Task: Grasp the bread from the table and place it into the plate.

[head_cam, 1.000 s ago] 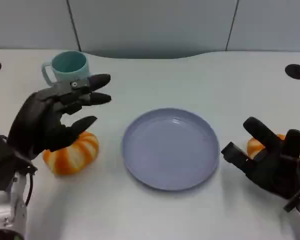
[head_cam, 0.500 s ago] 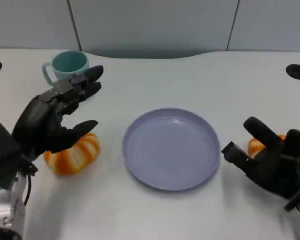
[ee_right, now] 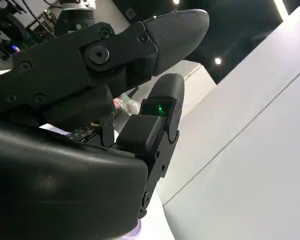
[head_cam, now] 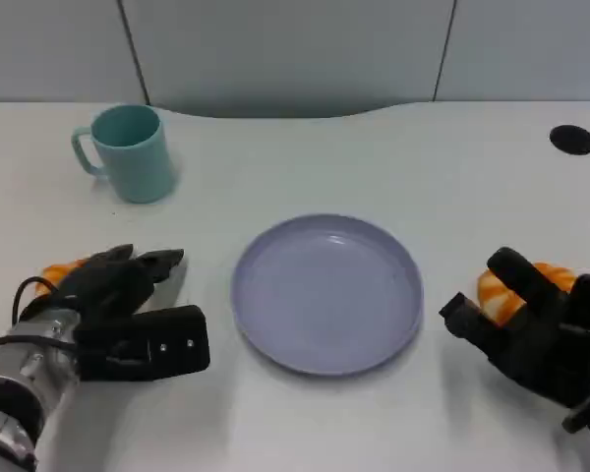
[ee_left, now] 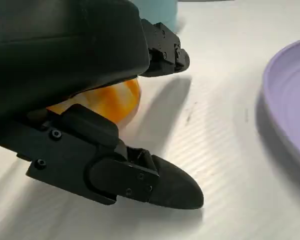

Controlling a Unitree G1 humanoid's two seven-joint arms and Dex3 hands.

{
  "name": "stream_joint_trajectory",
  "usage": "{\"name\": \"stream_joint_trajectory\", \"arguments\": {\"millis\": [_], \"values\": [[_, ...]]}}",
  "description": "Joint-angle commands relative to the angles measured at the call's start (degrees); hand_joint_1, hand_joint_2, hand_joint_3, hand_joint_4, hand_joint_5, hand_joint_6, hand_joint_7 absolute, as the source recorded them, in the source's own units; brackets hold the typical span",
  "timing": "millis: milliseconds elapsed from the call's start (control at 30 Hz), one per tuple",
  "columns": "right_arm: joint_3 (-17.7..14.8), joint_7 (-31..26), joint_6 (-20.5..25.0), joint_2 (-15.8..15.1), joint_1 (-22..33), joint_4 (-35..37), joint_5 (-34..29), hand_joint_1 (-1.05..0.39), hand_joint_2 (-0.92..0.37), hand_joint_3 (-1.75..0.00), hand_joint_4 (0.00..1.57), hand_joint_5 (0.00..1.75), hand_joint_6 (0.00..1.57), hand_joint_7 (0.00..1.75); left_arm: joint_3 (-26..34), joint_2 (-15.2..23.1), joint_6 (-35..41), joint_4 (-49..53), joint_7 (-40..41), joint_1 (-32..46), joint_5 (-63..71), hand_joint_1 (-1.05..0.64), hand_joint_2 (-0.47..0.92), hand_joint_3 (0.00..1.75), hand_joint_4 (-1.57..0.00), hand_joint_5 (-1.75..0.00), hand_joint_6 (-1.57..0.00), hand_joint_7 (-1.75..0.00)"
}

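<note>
Left hand [head_cam: 118, 315] lowered over bread [ee_left: 107, 100], fingers around it, grip uncertain, right hand [head_cam: 541, 334] unmoved, fingers partly closed

Plate [head_cam: 326, 293] centre; mug [head_cam: 130, 152] behind-left; bread [head_cam: 59, 273] left.

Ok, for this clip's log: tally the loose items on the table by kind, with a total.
Bread: 2, one under the left hand, one behind the right hand
Plate: 1, purple
Mug: 1, teal
Total: 4
</note>
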Motion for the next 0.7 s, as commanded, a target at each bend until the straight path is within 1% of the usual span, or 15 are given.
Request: {"name": "stream_joint_trajectory", "arguments": {"millis": [33,100,233,367,433,567,633,700], "values": [[-0.05,-0.25,0.75,-0.64,0.02,-0.64,0.34,-0.52,-0.92,-0.05,0.64,1.30,1.00,0.26,-0.52,1.23,0.69,2.49,-0.59,2.35,0.23,-1.03,0.92,0.15,-0.12,-0.06,-0.14,-0.03],[-0.11,-0.98,-0.24,-0.45,0.41,-1.10,0.18,-0.52,-0.92,-0.05,0.63,1.32,1.00,0.26,-1.00,1.27,0.57,2.49,-0.15,2.26,0.71,-1.03,0.92,0.15,-0.14,-0.07,-0.14,-0.03],[-0.37,-0.33,0.42,-0.25,0.18,-0.76,0.76,-0.51,-0.92,-0.05,0.62,1.34,0.99,0.25,-1.21,1.40,-0.19,2.42,0.34,2.07,0.67,-1.02,0.92,0.16,-0.16,-0.08,-0.15,-0.03],[-0.02,-1.28,0.25,-0.48,0.26,-1.26,0.35,-0.52,-0.92,-0.06,0.63,1.34,1.00,0.26,0.29,1.69,-3.91,1.72,2.43,2.11,-0.91,-1.03,0.92,0.19,-0.23,-0.11,-0.20,-0.04],[-0.22,-1.15,0.58,-0.47,0.14,-0.97,0.62,-0.51,-0.92,-0.06,0.63,1.32,1.00,0.26,0.98,1.71,-5.41,1.42,3.30,2.06,-1.53,-1.02,0.92,0.18,-0.26,-0.12,-0.22,-0.04],[-0.09,-1.38,0.18,-0.65,-0.46,-0.52,0.29,-0.51,-0.92,-0.05,0.65,1.32,1.00,0.27,3.06,2.15,-13.26,-0.89,7.13,1.51,-3.81,-0.99,0.92,0.18,-0.36,-0.15,-0.27,-0.05],[-0.05,-1.44,0.07,-0.69,-0.59,-0.41,0.20,-0.52,-0.92,-0.05,0.66,1.32,1.00,0.27,3.52,2.20,-14.61,-1.05,7.76,1.39,-4.01,-0.98,0.92,0.19,-0.37,-0.16,-0.28,-0.05],[-0.17,-2.43,-0.08,-0.56,-0.82,-0.23,0.18,-0.53,-0.92,-0.04,0.67,1.31,1.01,0.27,5.05,3.03,-19.83,-3.70,8.48,0.86,-5.73,-0.96,0.92,0.20,-0.40,-0.16,-0.31,-0.05]]}}
